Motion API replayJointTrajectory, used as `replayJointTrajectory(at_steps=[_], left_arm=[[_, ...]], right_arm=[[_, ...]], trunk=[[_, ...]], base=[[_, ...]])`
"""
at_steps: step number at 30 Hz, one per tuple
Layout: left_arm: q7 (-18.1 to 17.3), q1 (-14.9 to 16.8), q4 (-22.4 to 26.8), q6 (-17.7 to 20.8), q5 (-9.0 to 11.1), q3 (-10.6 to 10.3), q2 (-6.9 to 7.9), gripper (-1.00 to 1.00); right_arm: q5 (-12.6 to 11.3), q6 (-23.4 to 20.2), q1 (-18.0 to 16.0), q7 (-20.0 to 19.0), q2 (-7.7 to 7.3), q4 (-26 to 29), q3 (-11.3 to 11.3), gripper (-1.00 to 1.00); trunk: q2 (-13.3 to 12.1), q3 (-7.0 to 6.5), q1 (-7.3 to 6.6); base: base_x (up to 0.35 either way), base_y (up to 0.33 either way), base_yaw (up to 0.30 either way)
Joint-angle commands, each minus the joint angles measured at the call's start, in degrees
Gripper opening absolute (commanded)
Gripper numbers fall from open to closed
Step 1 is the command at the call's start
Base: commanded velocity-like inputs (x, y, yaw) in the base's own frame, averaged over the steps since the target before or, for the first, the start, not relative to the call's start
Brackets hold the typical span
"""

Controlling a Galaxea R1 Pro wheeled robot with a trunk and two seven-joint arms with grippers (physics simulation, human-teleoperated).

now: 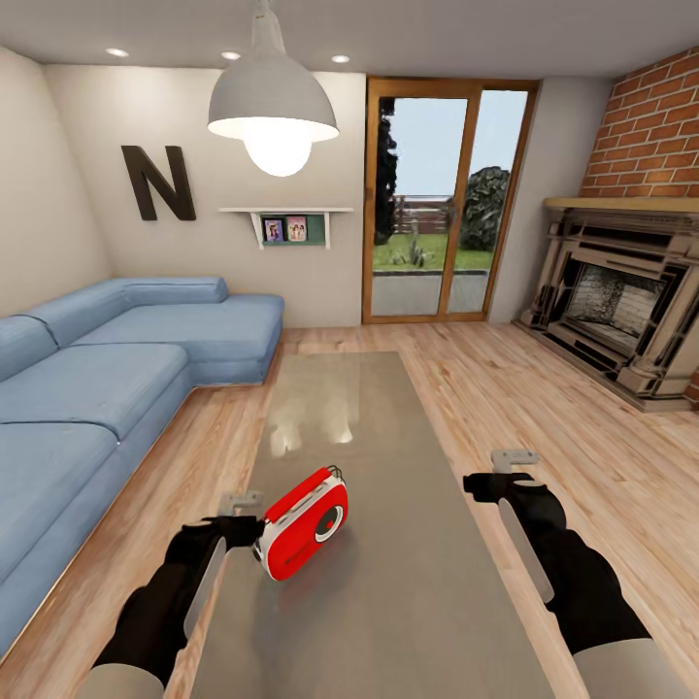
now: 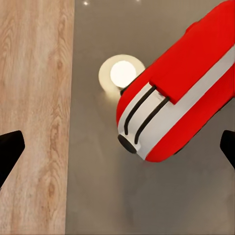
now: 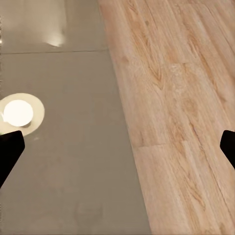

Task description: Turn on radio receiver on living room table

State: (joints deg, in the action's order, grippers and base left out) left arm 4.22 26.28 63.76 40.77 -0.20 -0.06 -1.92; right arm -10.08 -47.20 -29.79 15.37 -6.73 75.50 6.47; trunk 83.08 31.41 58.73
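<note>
Head view: one red radio receiver (image 1: 303,524) with white trim stands upright on the near part of a long glossy grey table (image 1: 388,602), its round dial facing right and toward the camera. The left gripper (image 1: 241,505) hovers just beside the radio's left end; whether it touches cannot be told. The right gripper (image 1: 515,464) hangs above the table's right edge, well apart from the radio.

Left wrist view: both dark fingertips (image 2: 10,152) sit at the frame's opposite edges, so the jaws are spread wide and hold nothing. The radio (image 2: 181,105) lies between them, nearer one side, its narrow white-striped end showing two dark slots and a small dark knob. One lamp reflection (image 2: 122,73) glows on the tabletop.

Right wrist view: its fingertips (image 3: 10,154) are likewise wide apart and empty, over the table edge (image 3: 58,147) and the wood floor (image 3: 181,122).

The head view alone shows one blue sofa (image 1: 97,379), one pendant lamp (image 1: 273,107), one brick fireplace (image 1: 621,301) and glass doors (image 1: 442,204).
</note>
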Motion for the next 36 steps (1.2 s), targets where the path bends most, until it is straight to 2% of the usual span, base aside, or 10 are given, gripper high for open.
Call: replayJointTrajectory(at_steps=[1,8,13,16,17,22,23,32,34,36], left_arm=[[0.00,0.00,0.54,0.04,0.01,-0.03,0.00,1.00],[0.00,0.00,4.78,0.41,0.21,-0.71,-0.70,1.00],[0.06,0.00,8.31,0.89,0.27,-2.44,-1.86,1.00],[0.12,0.00,10.79,3.39,0.22,-3.75,-2.39,1.00],[0.12,0.00,13.36,8.65,0.02,-4.53,-2.96,1.00],[0.20,0.43,14.72,10.61,-0.10,-4.77,-3.12,1.00],[0.27,1.84,15.03,11.20,-0.10,-4.80,-3.16,1.00],[0.40,6.67,12.82,11.57,0.01,-4.78,-3.33,1.00],[0.45,8.35,11.15,11.59,0.02,-4.76,-3.28,1.00],[0.76,12.48,6.36,11.91,0.02,-4.55,-3.08,1.00]], right_arm=[[-0.01,0.00,0.00,0.00,0.02,0.00,0.01,1.00],[-0.02,0.00,0.00,0.01,0.13,0.00,0.18,1.00],[-0.08,-0.03,0.00,0.01,0.14,0.01,0.25,1.00],[-0.10,-0.09,0.00,0.01,0.15,0.04,0.26,1.00],[-0.11,-0.56,0.00,0.01,0.15,0.08,0.27,1.00],[-0.11,-1.49,0.00,0.01,0.14,0.08,0.22,1.00],[-0.11,-1.87,0.00,0.01,0.14,0.09,0.21,1.00],[-0.11,-2.09,0.00,0.01,0.17,0.09,0.21,1.00],[-0.11,-2.10,0.00,0.01,0.16,0.09,0.21,1.00],[-0.11,-2.10,0.00,0.01,0.14,0.09,0.21,1.00]], trunk=[[0.00,0.00,0.00],[0.00,0.00,0.00],[0.00,0.00,0.00],[0.00,0.00,0.00],[0.00,0.00,0.00],[0.00,0.00,0.00],[0.00,0.00,0.00],[0.00,0.00,0.00],[0.00,0.00,0.00],[0.00,0.00,0.00]], base=[[0.000,0.000,0.000],[0.000,0.000,0.000],[0.000,0.000,0.000],[0.000,0.000,0.000],[0.000,0.000,0.000],[0.000,0.000,0.000],[0.000,0.000,0.000],[0.000,0.000,0.000],[0.000,0.000,0.000],[0.000,0.000,0.000]])
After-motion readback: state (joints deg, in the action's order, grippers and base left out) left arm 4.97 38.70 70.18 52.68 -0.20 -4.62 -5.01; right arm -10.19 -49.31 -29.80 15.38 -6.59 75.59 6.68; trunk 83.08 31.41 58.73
